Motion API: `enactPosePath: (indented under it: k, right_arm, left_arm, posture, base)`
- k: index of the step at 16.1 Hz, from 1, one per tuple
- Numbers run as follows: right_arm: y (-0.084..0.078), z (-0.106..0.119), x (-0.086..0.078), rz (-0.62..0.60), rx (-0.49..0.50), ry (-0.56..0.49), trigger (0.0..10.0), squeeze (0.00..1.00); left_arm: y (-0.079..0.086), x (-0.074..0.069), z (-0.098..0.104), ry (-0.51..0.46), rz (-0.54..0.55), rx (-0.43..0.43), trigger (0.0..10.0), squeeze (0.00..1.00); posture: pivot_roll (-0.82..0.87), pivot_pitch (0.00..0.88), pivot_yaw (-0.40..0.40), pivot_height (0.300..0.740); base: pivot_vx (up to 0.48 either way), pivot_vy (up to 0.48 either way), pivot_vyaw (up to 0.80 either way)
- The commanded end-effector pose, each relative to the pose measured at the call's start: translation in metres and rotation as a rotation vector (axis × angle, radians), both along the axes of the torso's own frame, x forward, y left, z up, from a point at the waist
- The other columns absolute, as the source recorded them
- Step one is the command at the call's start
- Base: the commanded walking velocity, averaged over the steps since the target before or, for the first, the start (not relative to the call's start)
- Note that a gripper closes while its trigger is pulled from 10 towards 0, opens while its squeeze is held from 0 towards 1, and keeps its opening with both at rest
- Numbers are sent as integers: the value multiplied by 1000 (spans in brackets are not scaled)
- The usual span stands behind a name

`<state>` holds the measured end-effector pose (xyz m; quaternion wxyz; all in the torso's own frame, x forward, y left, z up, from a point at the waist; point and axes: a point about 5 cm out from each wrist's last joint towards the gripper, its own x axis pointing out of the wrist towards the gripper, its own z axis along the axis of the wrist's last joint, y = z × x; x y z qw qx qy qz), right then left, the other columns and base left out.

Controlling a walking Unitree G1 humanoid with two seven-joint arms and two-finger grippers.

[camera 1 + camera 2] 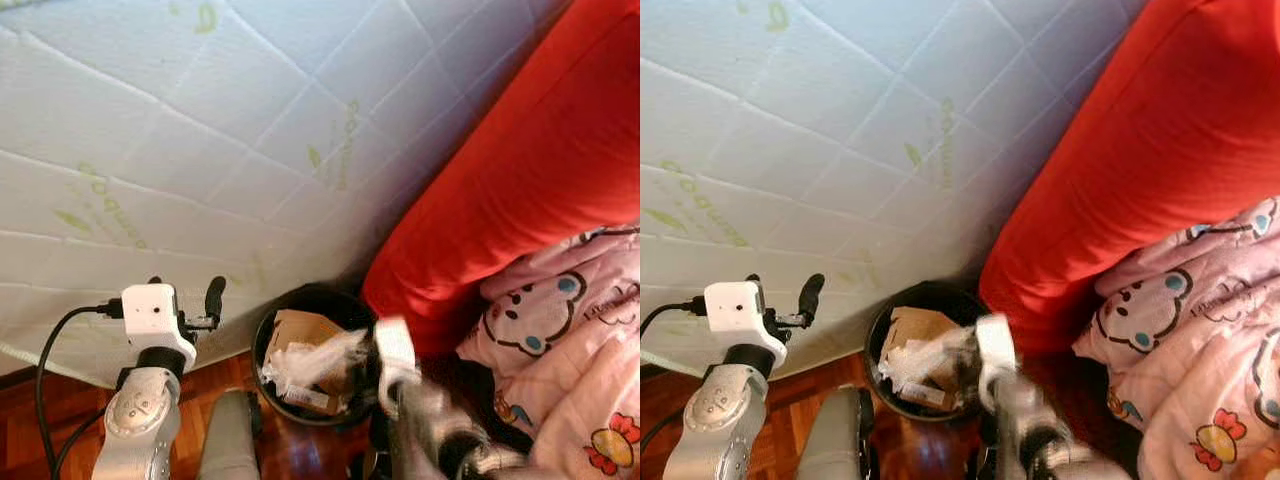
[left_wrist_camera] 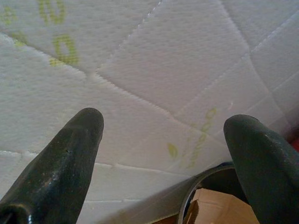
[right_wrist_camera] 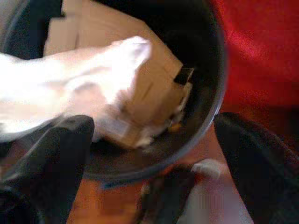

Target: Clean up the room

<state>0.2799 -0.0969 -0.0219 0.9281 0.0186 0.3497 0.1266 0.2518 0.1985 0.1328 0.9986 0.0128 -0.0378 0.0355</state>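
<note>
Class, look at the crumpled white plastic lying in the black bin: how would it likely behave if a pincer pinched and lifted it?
The white plastic looks thin and crumpled, so probably floppy and very light. It lies on cardboard below the bin's rim, so it may lift off easily. Its glossy look suggests that it could slip.

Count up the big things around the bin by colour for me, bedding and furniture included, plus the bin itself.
White: 1, the quilted mattress
Red: 1, the cushion
Pink: 1, the cartoon blanket
Black: 1, the trash bin, with cardboard and clear plastic inside
Total: 4
</note>
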Motion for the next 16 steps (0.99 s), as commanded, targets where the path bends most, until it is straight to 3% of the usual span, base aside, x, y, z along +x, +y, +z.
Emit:
enactPosePath:
  k: [1, 2, 4, 6, 7, 8, 13, 16]
  right_arm:
    - [-2, 11, 10, -70, 93, -89, 10000, 1000]
    - [-1, 24, 21, -109, 173, -182, 10000, 1000]
    - [5, 10, 9, 23, 61, -55, 10000, 1000]
    - [7, 9, 7, 21, 89, -54, 10000, 1000]
    - [3, 11, 9, -21, 87, -80, 10000, 816]
    - [0, 12, 11, -40, 92, -94, 10000, 0]
    - [-15, 11, 10, -117, 130, -120, 10000, 0]
    - [-29, 2, 1, -157, 106, -93, 10000, 0]
  left_arm:
    - [0, -3, 0, 4, 0, 13, 10000, 0]
    - [-1, -3, 0, 5, -1, 11, 10000, 0]
    - [-1, -3, 0, 5, -5, 13, 10000, 0]
    - [-1, -3, 0, 4, -2, 13, 10000, 0]
    - [-1, -3, 0, 3, 0, 12, 10000, 0]
    - [-1, -2, 0, 3, 0, 12, 10000, 0]
    - [7, -3, -6, 25, 21, 14, 10000, 0]
    - [10, -2, -15, 55, 25, 1, 10000, 0]
  posture:
    - [249, 246, -85, 608]
    - [245, 245, -85, 608]
    - [245, 240, -86, 608]
    - [249, 243, -87, 608]
    - [247, 242, -86, 608]
    - [247, 242, -86, 608]
    - [247, 226, -89, 613]
    - [240, 208, -91, 648]
  base:
    - [0, 0, 0]
    - [0, 0, 0]
    - [0, 0, 0]
    - [0, 0, 0]
    - [0, 0, 0]
    - [0, 0, 0]
    - [0, 0, 0]
    - [0, 0, 0]
